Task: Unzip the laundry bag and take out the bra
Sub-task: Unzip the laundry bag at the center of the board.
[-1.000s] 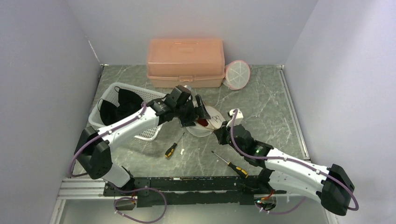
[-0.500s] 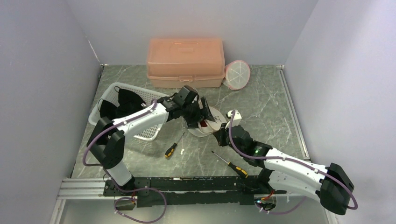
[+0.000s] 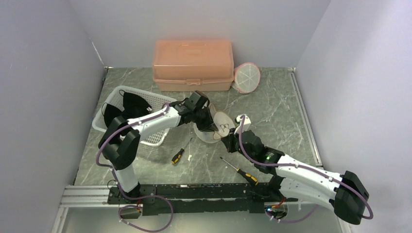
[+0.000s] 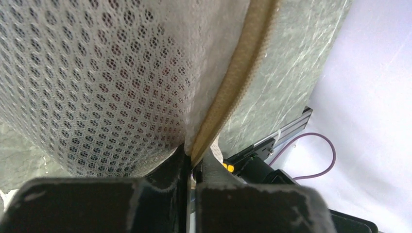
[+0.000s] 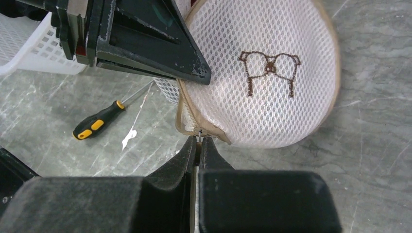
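The laundry bag (image 3: 219, 128) is a round white mesh pouch with a tan rim, lying mid-table. In the right wrist view the bag (image 5: 272, 97) shows a brown embroidered bra outline. My left gripper (image 3: 210, 126) comes in from the left and is shut on the bag's tan rim (image 4: 233, 92), pinched at the jaws (image 4: 192, 156). From the near side, my right gripper (image 3: 226, 141) is shut on the small zipper pull (image 5: 199, 138) at the bag's near edge. The bra is hidden inside the bag.
A white basket (image 3: 154, 138) holding black garments stands at the left. At the back are a peach plastic box (image 3: 193, 64) and a pink-rimmed mesh pouch (image 3: 247, 77). Two screwdrivers lie near the front, one stubby (image 3: 177, 156), one long (image 3: 240, 171).
My left gripper has moved right and down onto the bag and closed on its rim. The red patch seen inside the bag earlier no longer shows. The right gripper has stayed shut in place.
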### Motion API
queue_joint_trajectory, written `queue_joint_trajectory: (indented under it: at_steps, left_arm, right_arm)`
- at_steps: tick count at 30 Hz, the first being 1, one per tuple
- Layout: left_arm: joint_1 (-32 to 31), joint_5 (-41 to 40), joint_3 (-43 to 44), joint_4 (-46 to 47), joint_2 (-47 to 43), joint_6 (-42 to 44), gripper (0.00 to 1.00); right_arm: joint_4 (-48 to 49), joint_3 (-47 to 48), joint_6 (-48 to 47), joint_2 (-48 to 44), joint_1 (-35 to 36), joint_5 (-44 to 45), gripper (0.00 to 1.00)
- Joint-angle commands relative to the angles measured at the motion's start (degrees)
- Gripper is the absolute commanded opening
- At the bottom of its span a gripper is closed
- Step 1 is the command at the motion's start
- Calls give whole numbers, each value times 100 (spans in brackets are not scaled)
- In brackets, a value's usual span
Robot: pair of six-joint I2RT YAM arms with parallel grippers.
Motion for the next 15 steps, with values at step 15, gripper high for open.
queue_joint_trajectory:
  at_steps: [15]
  left_arm:
    - [124, -73, -301, 215, -374, 27, 3]
  right_arm:
    - [-327, 43, 189, 133, 4, 622, 0]
